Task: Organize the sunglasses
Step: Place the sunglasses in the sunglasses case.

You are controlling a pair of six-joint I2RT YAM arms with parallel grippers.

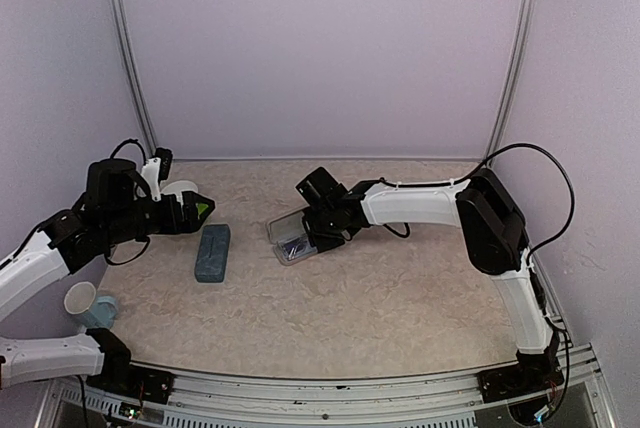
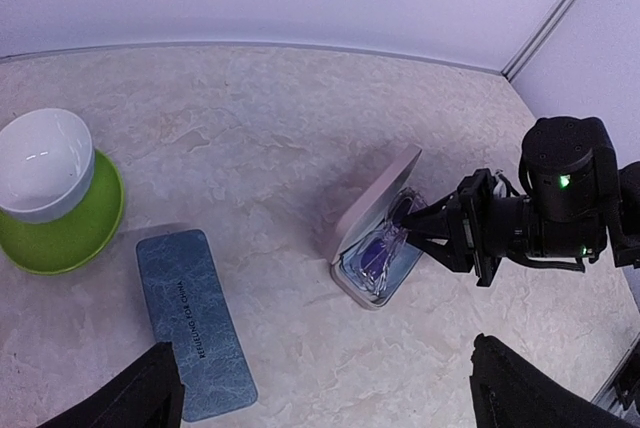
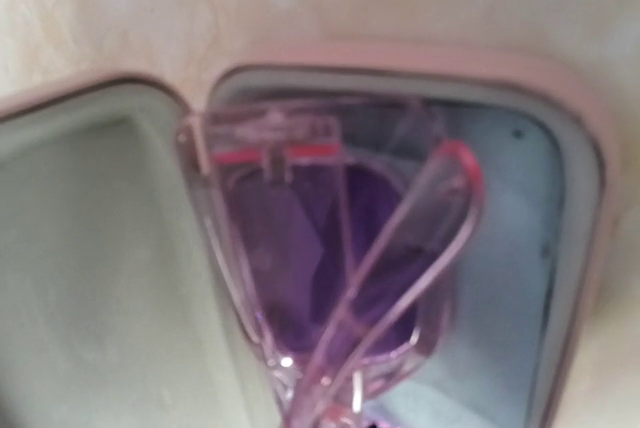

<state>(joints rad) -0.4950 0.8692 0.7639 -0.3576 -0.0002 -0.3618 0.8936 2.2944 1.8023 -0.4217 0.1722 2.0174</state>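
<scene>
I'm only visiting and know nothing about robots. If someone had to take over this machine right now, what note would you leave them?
Left gripper: open, empty, above the table's left side near the shut blue-grey case.
Right gripper: tips at the open pink case; it is nearly shut; whether it is starting to open can't be told.
Purple-lensed sunglasses: lying folded inside the pink case.
Done: that pair is in its case.
Left: pull the right arm back and shut the pink case. No second pair is in view.
</scene>
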